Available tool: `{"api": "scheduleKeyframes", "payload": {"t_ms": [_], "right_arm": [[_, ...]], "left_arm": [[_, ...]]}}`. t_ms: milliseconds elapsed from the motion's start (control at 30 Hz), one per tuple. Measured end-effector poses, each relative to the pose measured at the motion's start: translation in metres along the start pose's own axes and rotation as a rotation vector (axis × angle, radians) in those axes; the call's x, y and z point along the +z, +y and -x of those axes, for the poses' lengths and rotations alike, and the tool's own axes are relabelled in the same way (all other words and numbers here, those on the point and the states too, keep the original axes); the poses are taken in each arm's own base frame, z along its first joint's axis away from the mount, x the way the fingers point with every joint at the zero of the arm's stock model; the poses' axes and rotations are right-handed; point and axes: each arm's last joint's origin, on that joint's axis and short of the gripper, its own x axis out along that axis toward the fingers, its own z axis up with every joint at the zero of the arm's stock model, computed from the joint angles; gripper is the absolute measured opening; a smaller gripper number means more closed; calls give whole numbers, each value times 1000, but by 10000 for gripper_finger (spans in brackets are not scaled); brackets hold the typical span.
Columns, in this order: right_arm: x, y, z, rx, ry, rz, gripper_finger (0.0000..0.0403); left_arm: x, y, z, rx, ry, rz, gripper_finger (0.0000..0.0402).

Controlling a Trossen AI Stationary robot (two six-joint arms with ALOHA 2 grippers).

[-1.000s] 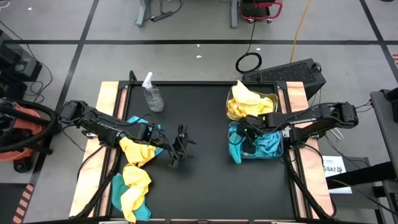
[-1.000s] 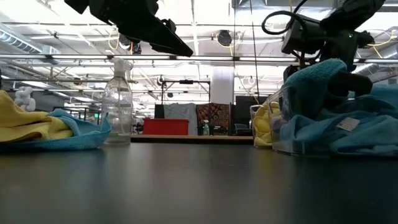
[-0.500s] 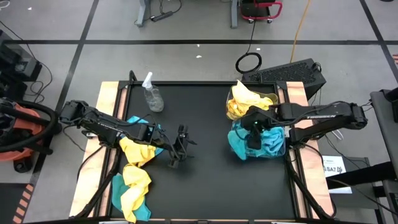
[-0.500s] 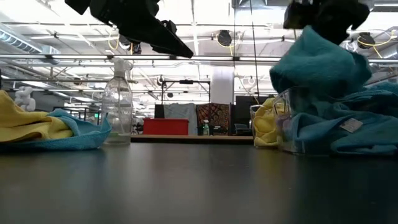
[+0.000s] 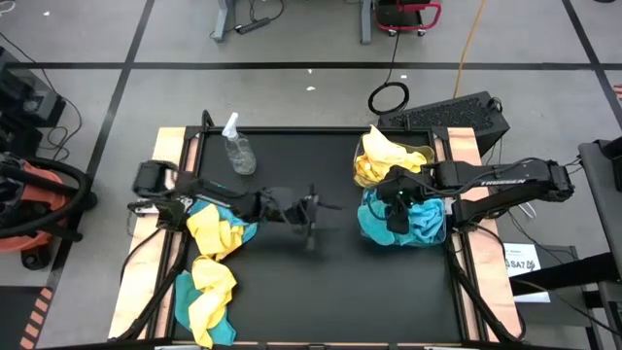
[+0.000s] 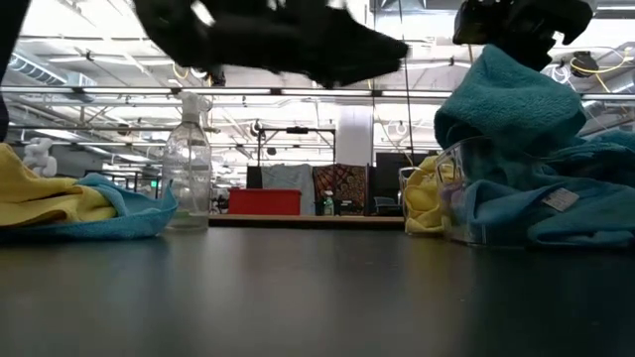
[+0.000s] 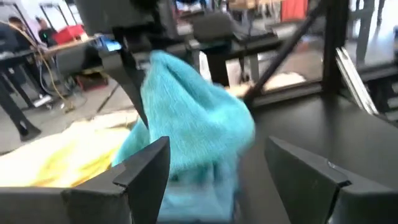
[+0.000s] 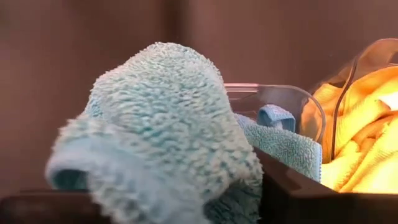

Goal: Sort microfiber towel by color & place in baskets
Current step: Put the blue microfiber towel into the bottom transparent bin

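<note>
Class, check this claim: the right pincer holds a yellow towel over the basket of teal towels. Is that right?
Not quite. The towel in the right pincer is teal, not yellow; the right wrist view shows it plainly. It does hang over the basket of teal towels, as the high view shows.

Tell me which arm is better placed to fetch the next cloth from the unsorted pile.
Left. The left gripper is open and empty over mid-table, on the same side as the unsorted pile. The right gripper hangs over the teal-filled basket, gripping a teal towel.
</note>
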Motion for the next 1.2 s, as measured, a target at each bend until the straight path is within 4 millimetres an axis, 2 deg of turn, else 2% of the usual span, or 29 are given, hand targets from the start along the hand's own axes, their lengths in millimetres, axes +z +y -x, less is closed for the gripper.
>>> {"api": "scheduleKeyframes", "payload": {"t_ms": [200,300,567,767,867,967,1200], "right_arm": [[0,0,0,0,1,1,53],[0,0,0,-14,-1,5,38],[0,0,0,-19,-5,6,24],[-2,-1,0,-21,15,-10,24],[-4,-1,0,-24,35,-26,24],[-5,-1,0,-25,54,-30,24],[-7,0,0,5,73,-18,30]], "left_arm": [[-24,21,-41,-31,19,64,267],[-22,28,-57,-46,-13,92,267],[-18,42,-87,-47,43,112,267],[-34,46,-107,-30,133,117,256],[-35,50,-111,17,133,91,222],[-35,55,-112,23,131,72,171],[-32,57,-113,3,138,-28,21]]}}
